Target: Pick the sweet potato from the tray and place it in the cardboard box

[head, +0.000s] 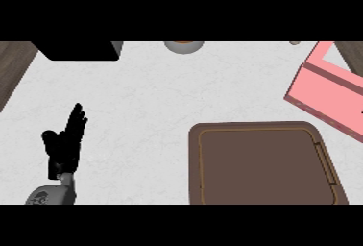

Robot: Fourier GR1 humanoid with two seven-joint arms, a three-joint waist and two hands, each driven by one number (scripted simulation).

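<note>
A brown tray [266,163] fills the lower right of the frame, its rim rounded and its flat inner floor bare; no sweet potato shows on it or anywhere else in view. Above it, at the right edge, a pink box [327,91] sits tilted on the tabletop, open side up, partly cut off by the frame; it stands just beyond the tray's upper right corner without touching it. A black block [77,50] lies at the upper left, and a round bowl-like object [184,46] with a brownish inside peeks in at the top centre. A small pale item [294,43] shows at the top right, too small to tell.

The left robot hand [65,141] stands at the lower left, well apart from the tray, fingers straight and pointing up, holding nothing. The right robot hand is out of sight.

The tabletop [156,105] is white with faint marbling; dark wood-grain surface shows at the upper left and upper right corners.
</note>
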